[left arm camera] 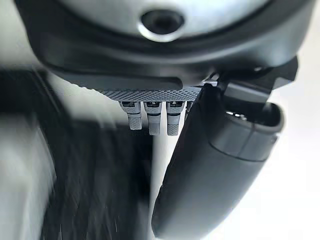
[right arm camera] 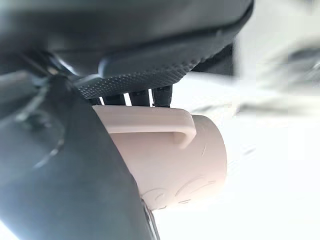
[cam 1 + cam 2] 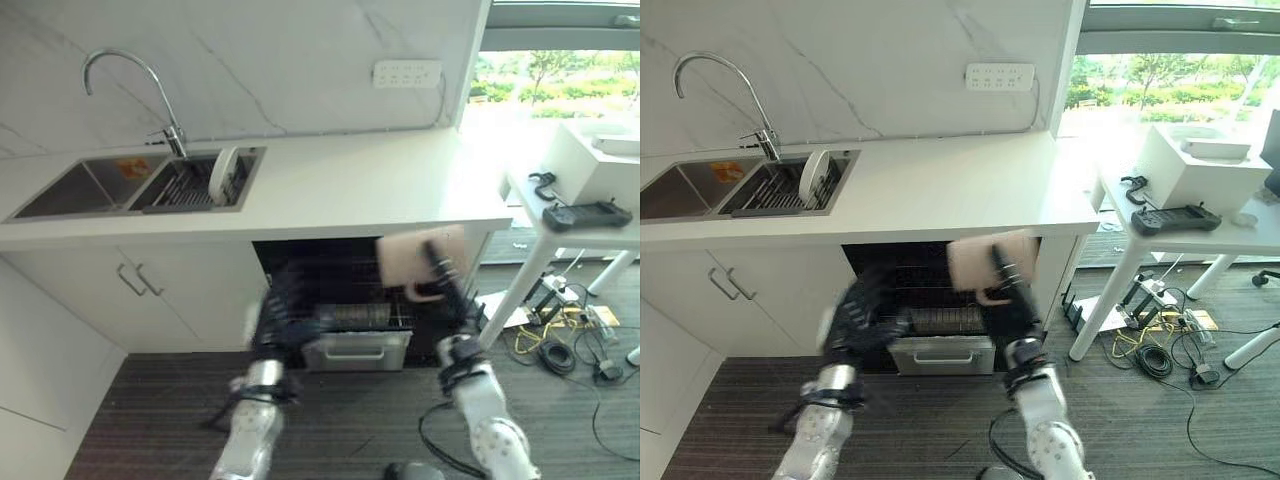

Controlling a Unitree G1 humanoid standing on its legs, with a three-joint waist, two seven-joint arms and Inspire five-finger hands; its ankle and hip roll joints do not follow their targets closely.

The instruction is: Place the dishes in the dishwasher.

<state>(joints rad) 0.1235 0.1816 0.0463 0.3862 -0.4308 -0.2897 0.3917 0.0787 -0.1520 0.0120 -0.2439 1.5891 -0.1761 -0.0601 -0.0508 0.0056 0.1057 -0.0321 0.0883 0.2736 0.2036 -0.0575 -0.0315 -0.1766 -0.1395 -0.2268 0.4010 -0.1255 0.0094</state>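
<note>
Right hand (image 3: 440, 285) grips a pink mug (image 3: 415, 262) just in front of the open dishwasher (image 3: 350, 300), held high, likely to clear the pulled-out rack (image 3: 355, 345) before lowering. From the right eye, the left hand (image 3: 855, 315) reaches toward the dishwasher's left side, perhaps to steady the rack; a white plate (image 3: 814, 178) waits in the sink (image 3: 700, 190), well above the dishwasher. Its wrist camera shows relaxed fingers (image 1: 150, 117) holding nothing. The right wrist camera shows fingers and thumb wrapped round the mug near its handle (image 2: 175, 127).
</note>
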